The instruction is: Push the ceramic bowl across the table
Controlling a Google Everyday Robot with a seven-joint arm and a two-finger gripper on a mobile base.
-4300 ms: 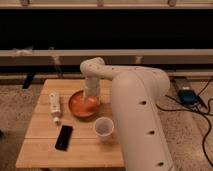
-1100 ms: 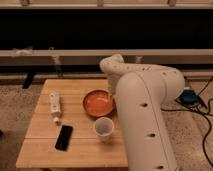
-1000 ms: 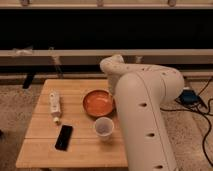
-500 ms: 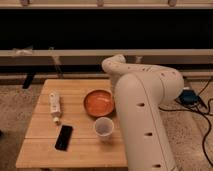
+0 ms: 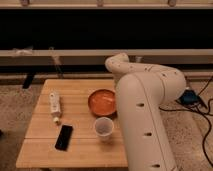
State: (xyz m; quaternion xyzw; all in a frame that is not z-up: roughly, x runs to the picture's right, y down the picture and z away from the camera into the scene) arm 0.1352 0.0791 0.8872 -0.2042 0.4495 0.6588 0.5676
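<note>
The ceramic bowl (image 5: 102,102) is orange-red with a darker rim. It sits on the light-wood table (image 5: 80,147), at the right side of its middle. The large white arm (image 5: 145,100) rises from the lower right and bends over the table's right edge. The bowl's right rim lies against the arm or just behind it. My gripper is hidden behind the arm's own body, somewhere to the right of the bowl, so its fingers do not show.
A small white cup (image 5: 104,127) stands just in front of the bowl. A black phone (image 5: 63,137) lies at the front left. A white bottle (image 5: 55,105) lies at the left. Cables and a blue object (image 5: 189,96) are on the floor to the right.
Since the earliest frame the bowl has slid right, from the table's middle towards its right side, and the arm has swung right with it. Over the last second both shift slightly further right.
</note>
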